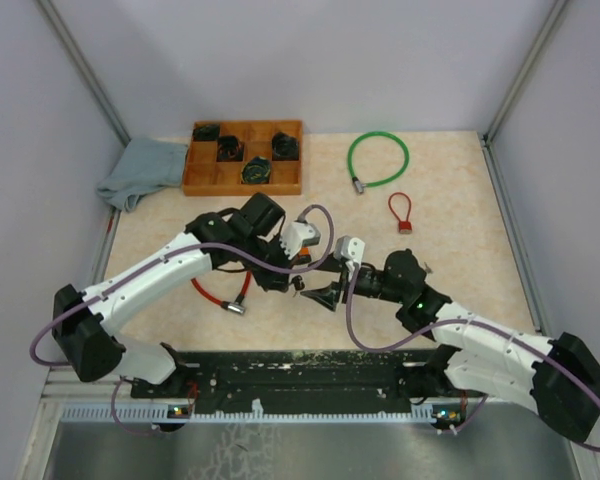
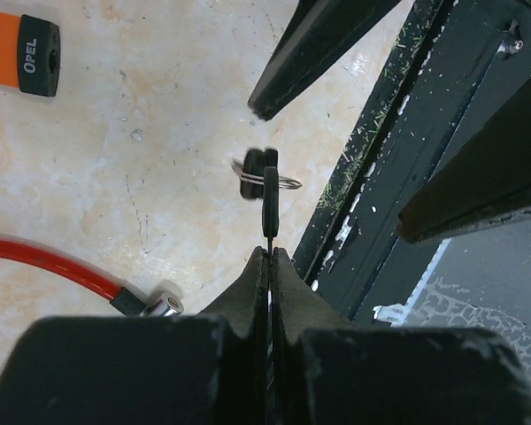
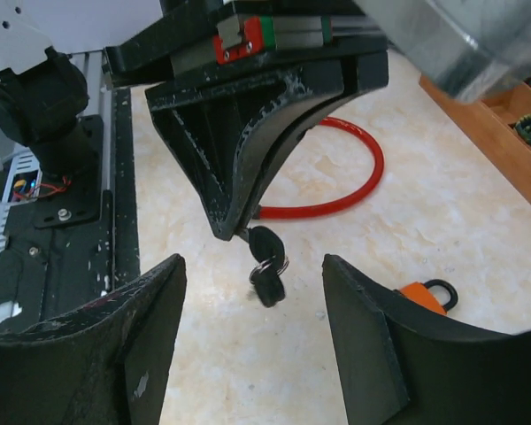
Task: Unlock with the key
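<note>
My left gripper [image 2: 270,252] is shut on the blade of a black-headed key [image 2: 270,199], which sticks out past the fingertips well above the table. A second black key [image 3: 268,288] dangles from the first key [image 3: 267,243] on a small ring. My right gripper [image 3: 252,262] is open, its fingers spread either side of the hanging keys without touching them. The two grippers meet at the table's middle, left gripper [image 1: 296,282] beside right gripper [image 1: 325,297]. A red cable lock [image 1: 212,296] lies under the left arm, both ends in its metal lock. An orange padlock [image 3: 420,297] rests nearby.
A wooden compartment tray [image 1: 242,188] with dark items stands at the back left, a grey cloth [image 1: 140,172] beside it. A green cable loop [image 1: 378,158] and a small red cable lock [image 1: 401,212] lie at the back right. The black base rail [image 1: 300,375] runs along the near edge.
</note>
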Available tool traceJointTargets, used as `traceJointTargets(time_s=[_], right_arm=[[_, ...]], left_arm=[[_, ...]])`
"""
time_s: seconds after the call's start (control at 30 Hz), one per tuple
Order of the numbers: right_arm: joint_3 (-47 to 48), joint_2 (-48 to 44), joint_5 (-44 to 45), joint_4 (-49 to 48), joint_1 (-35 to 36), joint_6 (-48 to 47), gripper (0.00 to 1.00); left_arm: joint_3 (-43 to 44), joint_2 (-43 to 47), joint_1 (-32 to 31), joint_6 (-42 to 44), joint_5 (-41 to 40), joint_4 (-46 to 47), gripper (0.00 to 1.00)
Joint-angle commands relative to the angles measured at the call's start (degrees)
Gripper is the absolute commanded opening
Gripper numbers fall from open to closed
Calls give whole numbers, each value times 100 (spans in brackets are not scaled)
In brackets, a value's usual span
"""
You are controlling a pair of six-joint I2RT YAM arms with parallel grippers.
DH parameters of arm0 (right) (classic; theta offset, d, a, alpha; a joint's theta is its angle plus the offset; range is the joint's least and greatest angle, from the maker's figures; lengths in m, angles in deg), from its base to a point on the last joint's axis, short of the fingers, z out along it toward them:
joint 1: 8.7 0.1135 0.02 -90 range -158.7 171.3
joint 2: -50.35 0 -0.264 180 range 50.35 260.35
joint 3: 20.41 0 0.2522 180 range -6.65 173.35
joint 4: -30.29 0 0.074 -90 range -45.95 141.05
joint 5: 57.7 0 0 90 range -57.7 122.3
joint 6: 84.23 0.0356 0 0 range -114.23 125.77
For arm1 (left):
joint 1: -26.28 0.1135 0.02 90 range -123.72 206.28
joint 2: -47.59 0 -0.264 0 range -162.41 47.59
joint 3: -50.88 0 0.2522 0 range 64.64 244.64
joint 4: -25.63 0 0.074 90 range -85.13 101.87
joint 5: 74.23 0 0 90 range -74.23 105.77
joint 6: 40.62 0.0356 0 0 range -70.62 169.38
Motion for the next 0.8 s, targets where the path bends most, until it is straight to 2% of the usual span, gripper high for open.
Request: traceJointTargets(time_s=[0.0,0.37,0.77], right_arm=[[5,162,-409,-851,-30,97,63],[-81,475,-600,-999,-30,115,55],[-117,616,-966,-1110,-64,130,35]], left_arm=[[129,-37,-133,173,116,-51,0],[147,-41,-285,219,235,18,0],[156,118,-346,264,410,101,0]])
